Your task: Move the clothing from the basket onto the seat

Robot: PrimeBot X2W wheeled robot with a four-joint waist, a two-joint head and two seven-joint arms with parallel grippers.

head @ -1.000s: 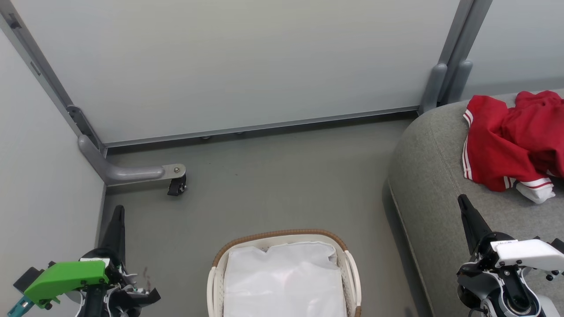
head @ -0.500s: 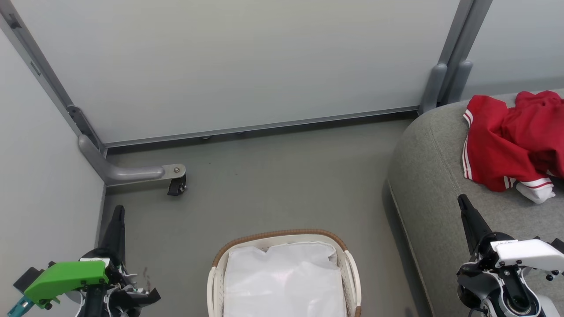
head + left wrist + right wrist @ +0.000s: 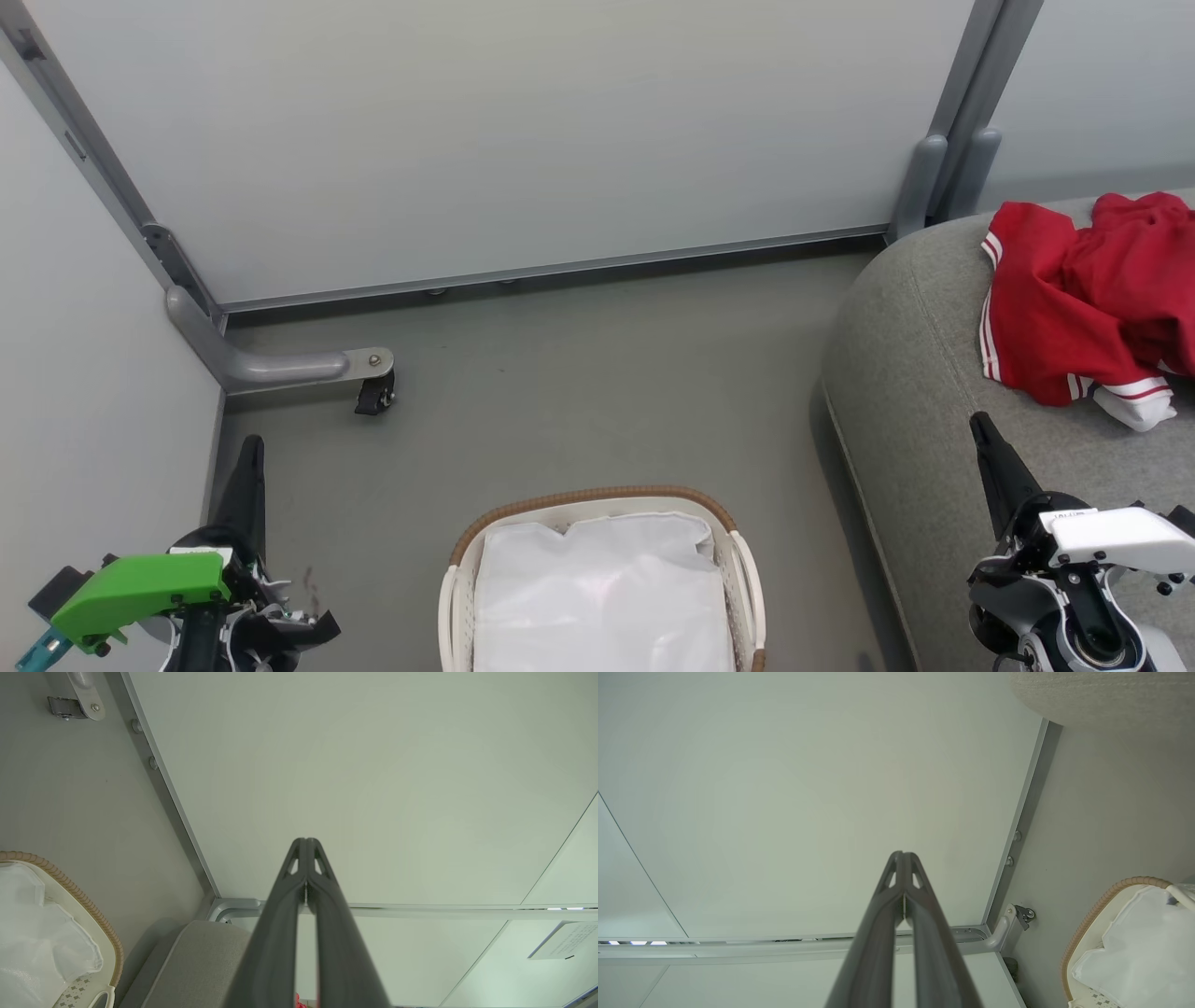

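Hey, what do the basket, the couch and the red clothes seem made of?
Basket: probably smooth white plastic, with a brown woven-looking rim and thin cloth liner. Couch: matte grey woven upholstery, coarse weave visible. Clothing: soft red fabric, lying rumpled.

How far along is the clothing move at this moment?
Not begun: the red clothing lies heaped on the seat, and the visible inside of the basket is plain white liner. In hand: nothing; the left gripper and right gripper are both shut and empty, apart from basket and clothing. Left: seemingly all of it, though the basket's near end is cut off by the head view's edge.
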